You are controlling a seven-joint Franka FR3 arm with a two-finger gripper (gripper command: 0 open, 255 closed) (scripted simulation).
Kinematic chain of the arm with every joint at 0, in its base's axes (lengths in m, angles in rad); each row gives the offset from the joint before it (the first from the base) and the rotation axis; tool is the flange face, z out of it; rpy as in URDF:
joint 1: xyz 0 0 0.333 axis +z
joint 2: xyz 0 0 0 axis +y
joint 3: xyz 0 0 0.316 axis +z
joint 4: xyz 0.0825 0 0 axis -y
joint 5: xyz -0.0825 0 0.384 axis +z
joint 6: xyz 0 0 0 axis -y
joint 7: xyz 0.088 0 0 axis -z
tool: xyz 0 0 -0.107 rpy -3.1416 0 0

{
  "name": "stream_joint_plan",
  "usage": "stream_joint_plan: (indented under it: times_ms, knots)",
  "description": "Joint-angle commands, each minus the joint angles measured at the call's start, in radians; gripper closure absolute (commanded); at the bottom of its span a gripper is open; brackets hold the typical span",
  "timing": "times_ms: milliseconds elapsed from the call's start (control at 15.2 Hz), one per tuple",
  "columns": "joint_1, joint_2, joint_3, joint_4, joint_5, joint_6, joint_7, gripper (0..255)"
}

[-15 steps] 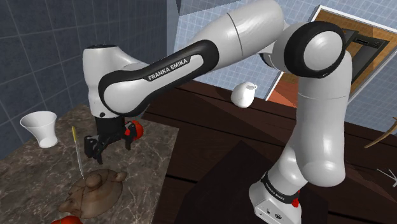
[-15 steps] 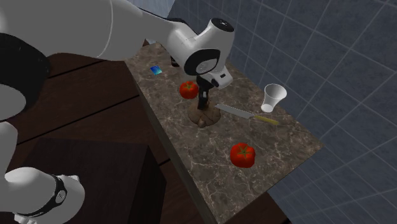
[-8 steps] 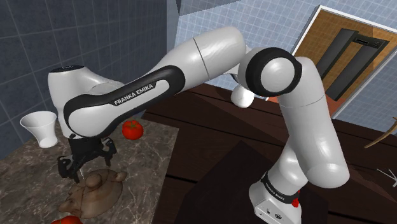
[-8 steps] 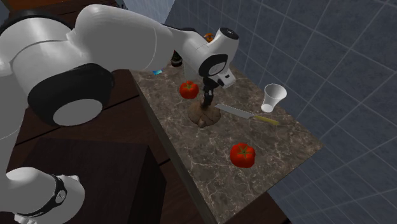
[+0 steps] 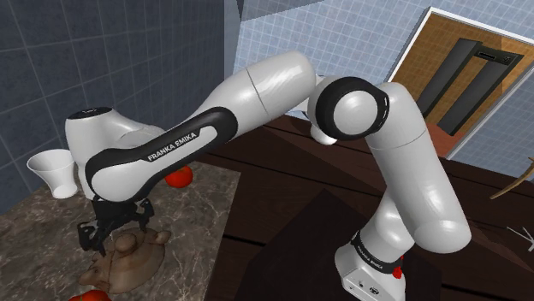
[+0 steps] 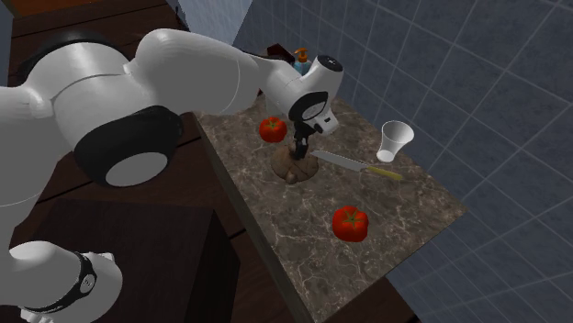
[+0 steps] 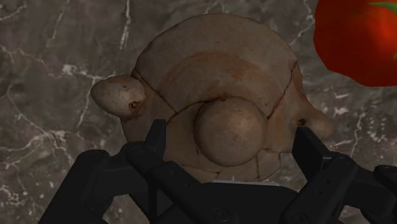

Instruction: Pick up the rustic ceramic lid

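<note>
While my gripper (image 7: 230, 133) hung directly over the brown ceramic lid (image 7: 216, 70), its 2 black fingers (image 7: 156, 137) stood spread apart, 1 on each side of the lid's round knob (image 7: 229, 153). Neither finger touched the knob, and nothing was pinched between them.

1. Lid position. The lid lay flat on the dark marble counter (image 7: 51, 63), knob upward. In the wrist view, 2 small lugs stuck out from its rim on opposite sides, and fine cracks ran across its glaze. In the shoulder view the lid (image 5: 128, 263) sat near the lower left corner, with my gripper (image 5: 115, 238) just above it.

2. Neighbouring objects. 1 red tomato (image 7: 359, 38) lay near the lid, apart from it. In the second exterior view the lid (image 6: 296, 170) sat between that tomato (image 6: 272, 129) and a knife (image 6: 353, 163), whose blade pointed toward the lid and whose yellow handle pointed away. I could not tell whether the blade tip touched the lid. A white cup (image 6: 396, 139) stood upright beyond the knife, close to the blue tiled wall (image 6: 477, 83). A second tomato (image 6: 350, 223) lay well apart from the lid, farther along the counter (image 6: 404, 248).

3. Arm posture. In the second exterior view my gripper (image 6: 298, 151) pointed down at the lid, and the white arm (image 6: 184, 69) reached in from that view's left.
</note>
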Motion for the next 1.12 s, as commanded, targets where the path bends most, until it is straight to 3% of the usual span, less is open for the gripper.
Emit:
stream_joint_plan:
  times_ms: [0,66,594,1056]
  knots:
    - [0.001,0.005,-0.001,-0.001,-0.001,0.007,0.000,0]
    - [0.001,0.007,-0.001,0.000,-0.002,0.008,0.000,255]
    - [0.000,0.006,-0.002,-0.004,-0.002,0.011,-0.001,255]
    - [-0.007,-0.046,0.010,-0.004,0.010,-0.041,0.002,255]
